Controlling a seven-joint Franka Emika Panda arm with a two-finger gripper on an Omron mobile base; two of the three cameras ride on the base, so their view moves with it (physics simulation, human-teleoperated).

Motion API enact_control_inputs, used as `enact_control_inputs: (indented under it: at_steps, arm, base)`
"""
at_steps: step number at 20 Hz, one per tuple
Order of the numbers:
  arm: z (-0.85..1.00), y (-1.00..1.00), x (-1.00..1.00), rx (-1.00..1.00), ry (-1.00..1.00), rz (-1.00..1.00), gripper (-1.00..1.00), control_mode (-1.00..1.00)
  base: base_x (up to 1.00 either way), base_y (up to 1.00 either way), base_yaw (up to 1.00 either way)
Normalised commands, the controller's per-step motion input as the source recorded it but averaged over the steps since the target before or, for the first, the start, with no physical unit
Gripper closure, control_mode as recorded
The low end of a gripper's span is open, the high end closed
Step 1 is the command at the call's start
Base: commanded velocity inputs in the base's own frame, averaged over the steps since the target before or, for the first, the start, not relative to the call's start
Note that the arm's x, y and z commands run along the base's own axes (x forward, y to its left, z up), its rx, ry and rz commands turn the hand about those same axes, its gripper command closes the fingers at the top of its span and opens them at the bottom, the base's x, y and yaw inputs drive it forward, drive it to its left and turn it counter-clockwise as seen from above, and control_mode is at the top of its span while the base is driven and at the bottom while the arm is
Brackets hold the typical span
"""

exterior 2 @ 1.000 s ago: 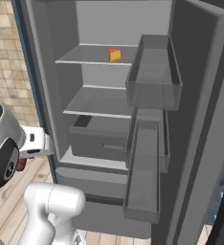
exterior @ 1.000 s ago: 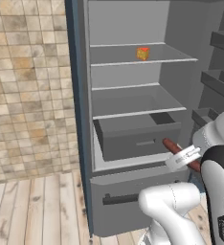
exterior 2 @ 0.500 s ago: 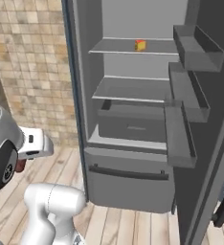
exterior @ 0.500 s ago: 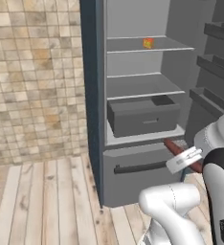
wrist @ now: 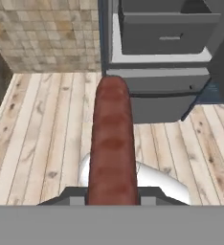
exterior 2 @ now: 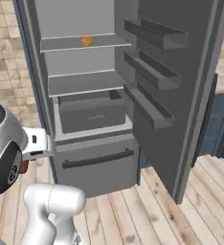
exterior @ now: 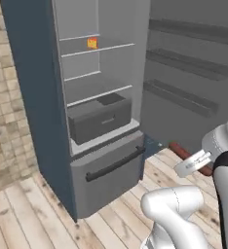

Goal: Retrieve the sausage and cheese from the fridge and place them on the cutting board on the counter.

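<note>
Sausage (wrist: 112,143): dark red-brown cylinder, pinched lengthwise in the gripper (wrist: 112,194), held low over the plank floor (wrist: 47,134) near the fridge (exterior: 33,97); its end shows beside the white arm at right (exterior: 181,151). Fridge: door (exterior 2: 190,72) open to the right with three shelf bins; grey drawer (exterior: 99,116) pushed in; lower drawer with dark bar handle (exterior: 115,164) shut. Cheese (exterior: 92,43): yellow-orange wedge, on the upper shelf, near the front. Tiled wall (exterior: 4,121) to the left. Since half a second ago, both base views have swung, the fridge now seen further left.
</note>
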Motion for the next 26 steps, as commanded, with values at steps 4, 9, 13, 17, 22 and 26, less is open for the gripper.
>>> enact_control_inputs:
  at_steps: [4,9,13,17,22,26]
  arm:
    - [0.00,0.00,0.00,0.00,0.00,0.00,1.00,1.00]
    - [0.00,0.00,0.00,0.00,0.00,0.00,1.00,1.00]
    - [0.00,0.00,0.00,0.00,0.00,0.00,1.00,1.00]
    - [0.00,0.00,0.00,0.00,0.00,0.00,1.00,1.00]
    - [0.00,0.00,0.00,0.00,0.00,0.00,1.00,1.00]
    - [0.00,0.00,0.00,0.00,0.00,0.00,1.00,1.00]
  base:
    - [0.00,0.14,-1.00]
    - [0.00,0.14,-1.00]
    - [0.00,0.20,-0.99]
    - [0.05,0.24,-0.98]
    - [0.17,0.30,-0.95]
    - [0.41,0.34,-0.87]
